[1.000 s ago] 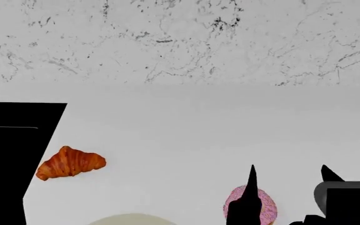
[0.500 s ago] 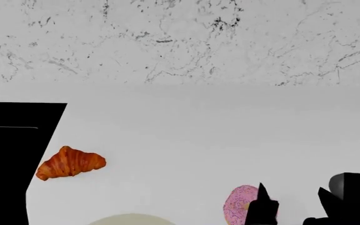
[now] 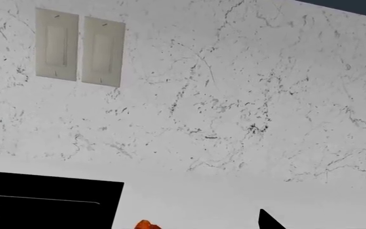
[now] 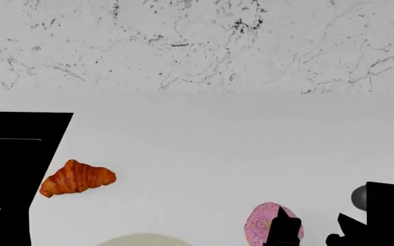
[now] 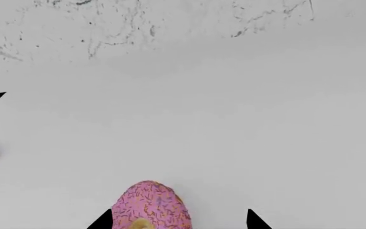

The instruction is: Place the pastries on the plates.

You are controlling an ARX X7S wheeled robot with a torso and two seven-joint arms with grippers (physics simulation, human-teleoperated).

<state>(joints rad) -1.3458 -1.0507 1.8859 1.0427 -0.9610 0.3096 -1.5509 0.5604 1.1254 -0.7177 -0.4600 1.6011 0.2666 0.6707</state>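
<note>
The pink-frosted sprinkled donut (image 4: 261, 223) lies on the white counter near the front. In the right wrist view the donut (image 5: 150, 206) sits between my right gripper's open jaws, close to one fingertip (image 5: 103, 221), with a wide gap to the other. The right gripper (image 4: 315, 231) (image 5: 177, 221) holds nothing. The golden croissant (image 4: 77, 178) lies at the left by the black cooktop, and its tip shows in the left wrist view (image 3: 146, 225). My left gripper (image 3: 183, 225) shows one fingertip (image 3: 269, 222) well off centre. The cream plate's (image 4: 142, 239) rim shows at the front edge.
A black cooktop (image 4: 12, 169) (image 3: 43, 200) fills the left of the counter. A marbled wall (image 4: 197, 46) rises behind, with two light switches (image 3: 78, 45). My right arm's black block (image 4: 391, 214) covers the front right corner.
My right gripper has dropped lower and drawn back toward the front, its fingers now lower beside the donut. The pastries have not moved.
</note>
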